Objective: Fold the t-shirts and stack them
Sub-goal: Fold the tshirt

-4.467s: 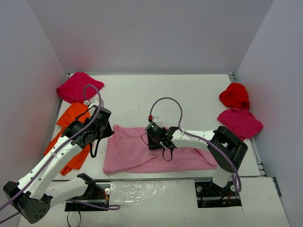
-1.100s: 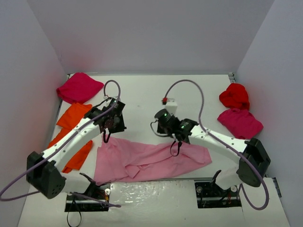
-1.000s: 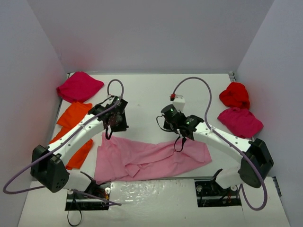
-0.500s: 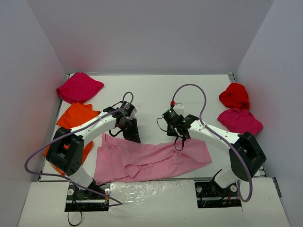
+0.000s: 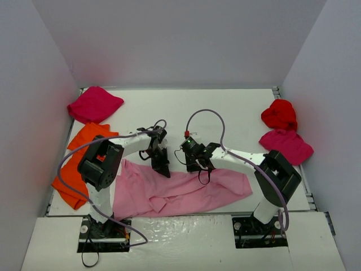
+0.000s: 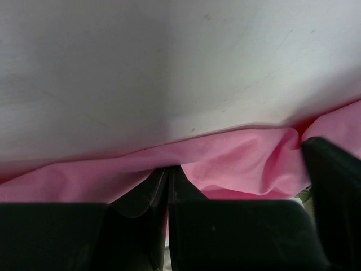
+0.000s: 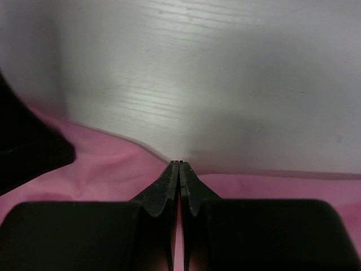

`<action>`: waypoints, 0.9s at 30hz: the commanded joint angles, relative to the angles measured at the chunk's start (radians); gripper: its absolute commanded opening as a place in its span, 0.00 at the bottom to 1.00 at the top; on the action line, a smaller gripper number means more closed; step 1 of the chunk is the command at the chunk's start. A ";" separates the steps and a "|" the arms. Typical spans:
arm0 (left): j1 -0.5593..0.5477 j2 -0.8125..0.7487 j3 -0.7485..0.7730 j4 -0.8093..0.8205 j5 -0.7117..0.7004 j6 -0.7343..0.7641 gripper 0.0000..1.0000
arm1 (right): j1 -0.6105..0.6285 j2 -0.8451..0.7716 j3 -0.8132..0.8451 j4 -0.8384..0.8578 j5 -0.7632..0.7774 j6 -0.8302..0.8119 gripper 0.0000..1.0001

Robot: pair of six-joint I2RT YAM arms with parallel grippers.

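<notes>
The light pink t-shirt lies crumpled across the near middle of the table. My left gripper and right gripper sit close together at its far edge. In the left wrist view the left gripper is shut, with pink cloth gathered at its tips. In the right wrist view the right gripper is shut on the pink edge. Orange shirts lie at the left. Magenta-crimson shirts lie at the far left and at the right. A bright red shirt lies at the far right.
White walls close in the table on the left, back and right. The arm bases stand at the near edge. Bare white table shows behind the pink shirt. The right gripper shows as a dark shape in the left wrist view.
Both grippers have moved inward along the pink shirt's far edge and now sit close together near its middle. The shirt has barely shifted in the last second.
</notes>
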 commanded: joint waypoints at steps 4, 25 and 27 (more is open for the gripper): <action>-0.011 0.064 0.133 -0.138 -0.164 0.059 0.00 | 0.055 0.051 0.068 0.069 -0.080 -0.042 0.00; 0.011 0.150 0.538 -0.353 -0.519 0.137 0.00 | 0.009 0.311 0.189 0.128 0.087 -0.141 0.00; 0.018 0.124 0.520 -0.336 -0.526 0.141 0.00 | -0.023 0.344 0.237 0.130 0.101 -0.158 0.00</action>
